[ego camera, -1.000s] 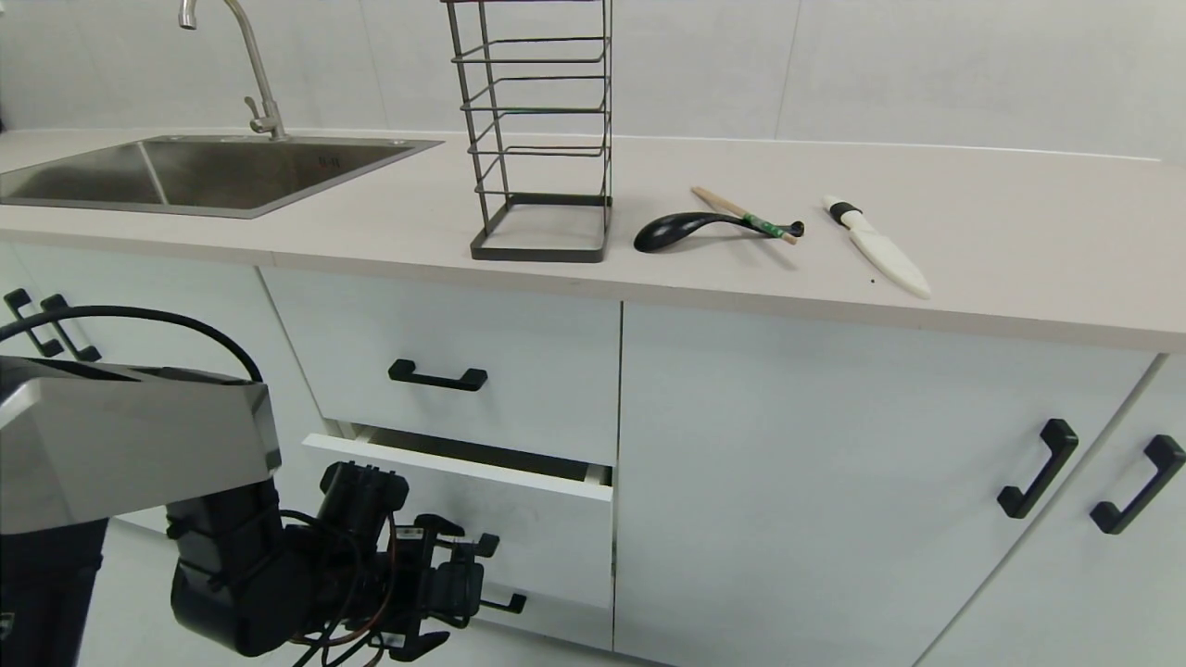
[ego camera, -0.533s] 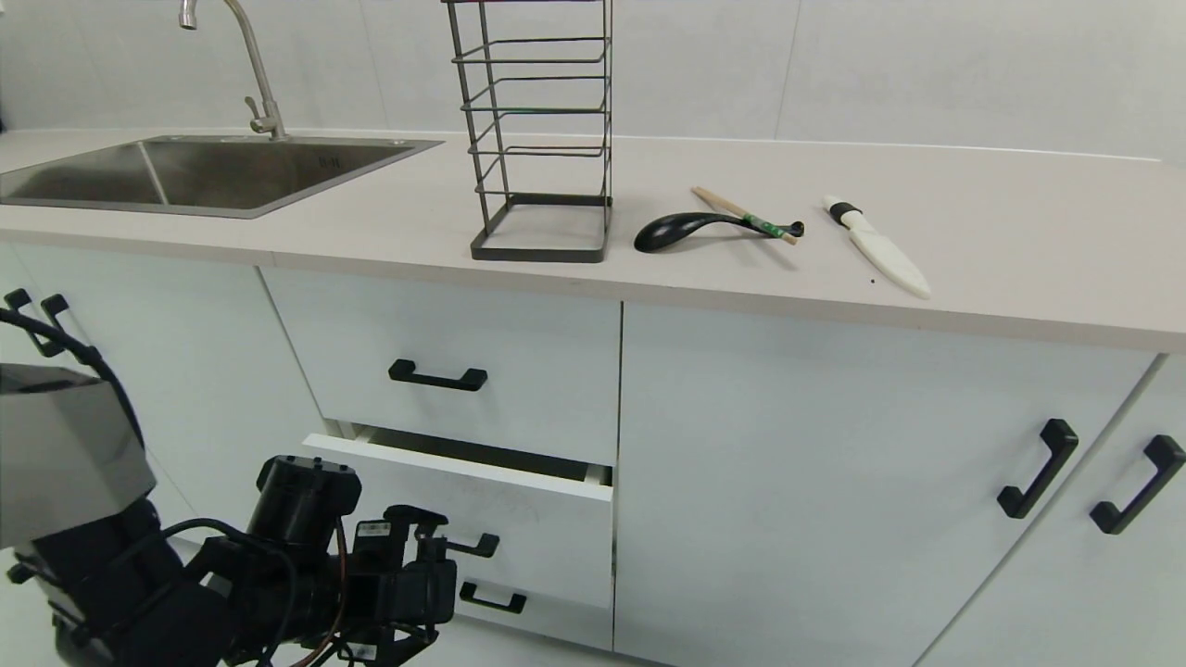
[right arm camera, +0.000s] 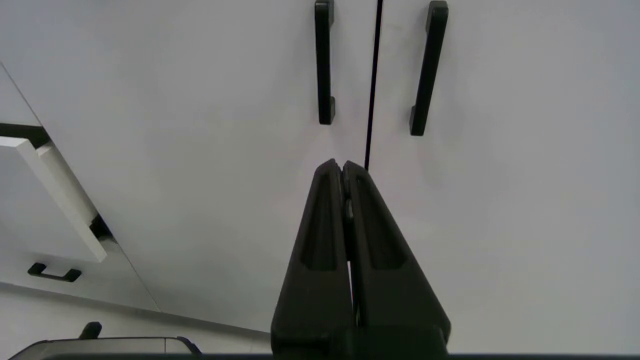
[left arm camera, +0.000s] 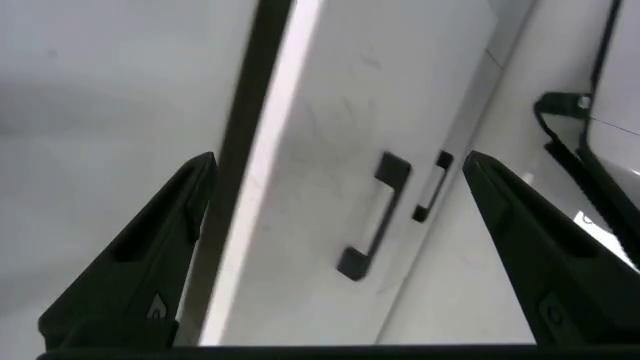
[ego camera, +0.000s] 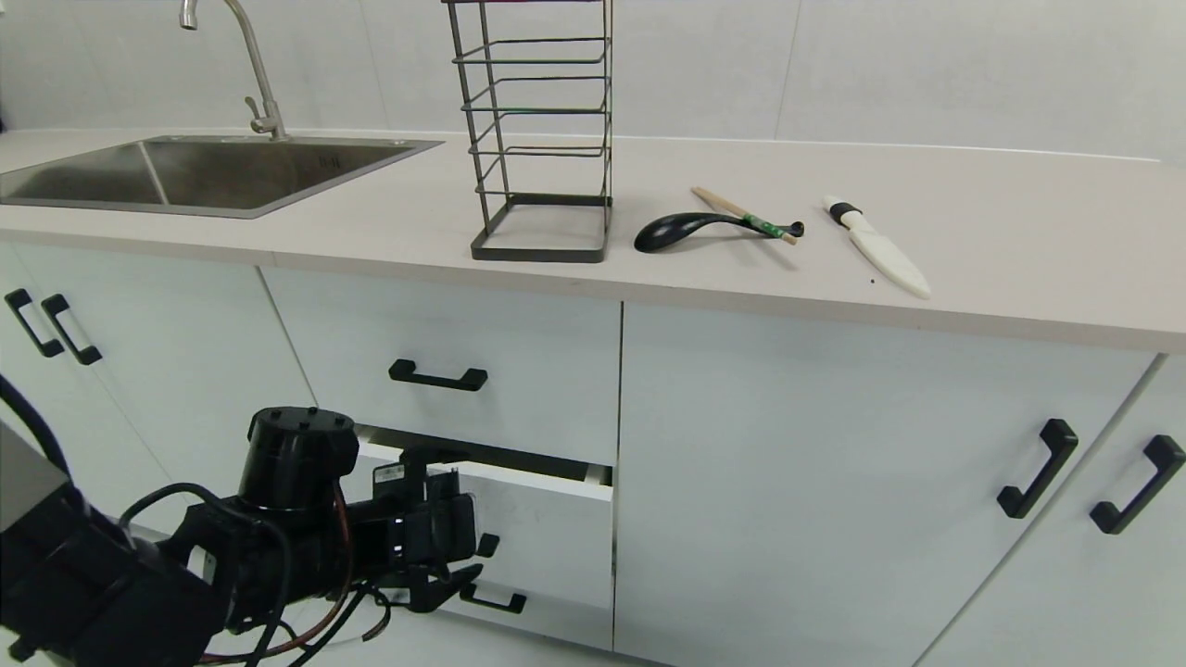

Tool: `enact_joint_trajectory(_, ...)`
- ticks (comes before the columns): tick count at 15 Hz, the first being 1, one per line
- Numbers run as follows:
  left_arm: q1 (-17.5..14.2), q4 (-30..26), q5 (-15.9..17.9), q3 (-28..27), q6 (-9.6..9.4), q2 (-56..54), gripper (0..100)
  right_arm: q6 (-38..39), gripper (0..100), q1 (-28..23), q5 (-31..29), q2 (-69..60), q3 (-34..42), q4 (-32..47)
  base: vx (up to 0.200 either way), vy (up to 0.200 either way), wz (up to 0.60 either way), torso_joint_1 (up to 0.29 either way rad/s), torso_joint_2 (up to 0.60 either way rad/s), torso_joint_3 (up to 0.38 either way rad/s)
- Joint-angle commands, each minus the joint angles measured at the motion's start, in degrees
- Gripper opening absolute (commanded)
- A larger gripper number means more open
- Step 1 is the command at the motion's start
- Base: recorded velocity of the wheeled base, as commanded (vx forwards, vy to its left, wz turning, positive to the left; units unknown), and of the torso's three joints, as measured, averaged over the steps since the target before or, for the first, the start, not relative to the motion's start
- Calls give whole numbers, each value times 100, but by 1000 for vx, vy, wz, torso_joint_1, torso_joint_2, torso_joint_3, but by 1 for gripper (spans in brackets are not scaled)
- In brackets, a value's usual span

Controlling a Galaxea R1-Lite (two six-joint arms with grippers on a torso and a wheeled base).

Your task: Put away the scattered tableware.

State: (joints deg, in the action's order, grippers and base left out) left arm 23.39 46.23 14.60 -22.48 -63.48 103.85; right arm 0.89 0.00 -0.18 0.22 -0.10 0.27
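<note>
Spoon (ego camera: 686, 228), chopsticks (ego camera: 741, 213) and knife (ego camera: 880, 248) lie right of centre on the worktop (ego camera: 1019, 232), the chopsticks crossing the spoon's handle. All look light and stiff. The glossy spoon may slip, so grip it mid-handle, and the knife near its black band. Left claw (left arm camera: 340, 175) gapes before the low drawer (ego camera: 547, 519); right claw (right arm camera: 343, 172) is clenched, empty.

The rack (ego camera: 539, 253) has its top cut off by the head view's upper edge. The left gripper (ego camera: 468, 570) covers one end of the handle (ego camera: 498, 605) of the open drawer (ego camera: 547, 533), whose inside is hidden behind the upper drawer front (ego camera: 519, 343). Whether the chopsticks (ego camera: 737, 209) lie over or under the spoon (ego camera: 667, 232) cannot be told.
</note>
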Motion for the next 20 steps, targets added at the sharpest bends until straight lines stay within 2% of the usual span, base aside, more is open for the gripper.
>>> enact_joint_trajectory(1, -1, -8, -1, -371, 2, 294, 100, -1, 0, 0, 1, 13, 1, 0, 0, 0, 0, 0, 0, 0)
enact_joint_trajectory(3, -45, -8, 51, -688, -7, 786, 100, -1, 0, 9, 1, 13, 1, 0, 0, 0, 0, 0, 0, 0)
enact_joint_trajectory(7, -45, 27, 42, -986, -42, 1304, 100, -1, 0, 0, 1, 4, 1, 0, 0, 0, 0, 0, 0, 0)
enact_joint_trajectory(12, -72, 53, 42, -995, -42, 1568, 100, -1, 0, 9, 1, 4, 1, 0, 0, 0, 0, 0, 0, 0)
enact_joint_trajectory(15, -63, 62, 51, -565, -68, 1366, 100, -1, 0, 9, 1, 13, 1, 0, 0, 0, 0, 0, 0, 0)
enact_joint_trajectory(18, -28, 62, 42, 437, -24, 469, 100, -1, 0, 0, 1, 4, 1, 0, 0, 0, 0, 0, 0, 0)
enact_joint_trajectory(20, -19, 27, 42, 815, -16, -111, 100, -1, 0, 0, 1, 4, 1, 0, 0, 0, 0, 0, 0, 0)
